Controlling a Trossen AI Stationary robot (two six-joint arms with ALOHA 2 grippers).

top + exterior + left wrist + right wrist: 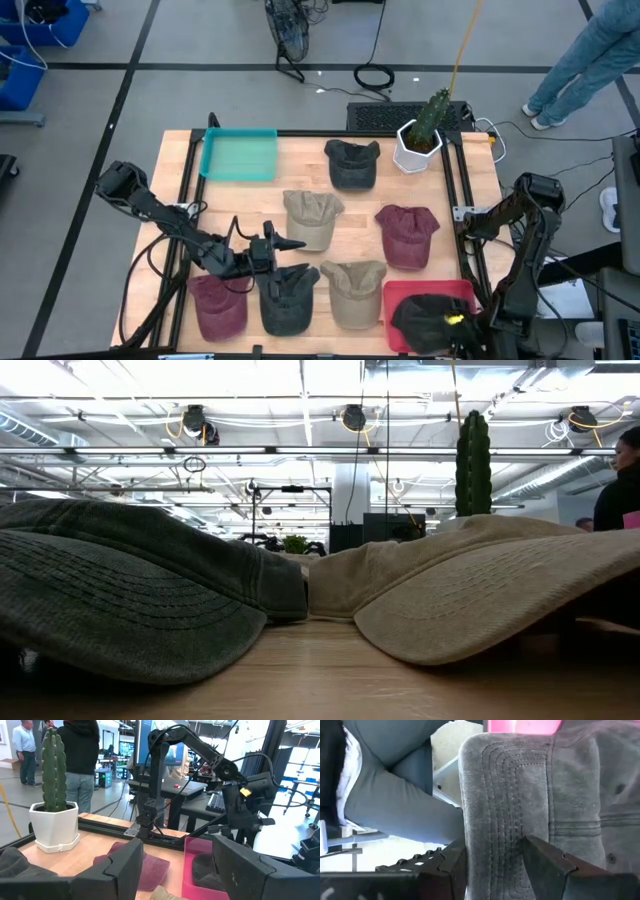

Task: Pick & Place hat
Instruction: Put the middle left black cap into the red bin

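Observation:
Several caps lie on the wooden table. A black cap [425, 318] lies in the pink tray [400, 290] at the table's near right corner. My right gripper [455, 322] is above it and open. In the right wrist view its fingers [494, 860] stand on either side of a strip of the cap's stitched brim [495, 795]. My left gripper [292, 243] is open and points toward the table's right, held over the gap between a beige cap [312, 218] and a dark grey cap [287, 298]. The left wrist view shows the wide gap [177, 870] with nothing in it. My right gripper comes down from above with its open fingers at the black cap's brim [485, 820]; I cannot tell whether they touch it. The cap rests in the pink tray.
A teal tray [240, 155] sits at the far left, and a potted cactus [420, 140] at the far right. Other caps: two maroon [218, 305], two beige [352, 290], two dark [352, 162]. A person in jeans [580, 60] stands beyond the table.

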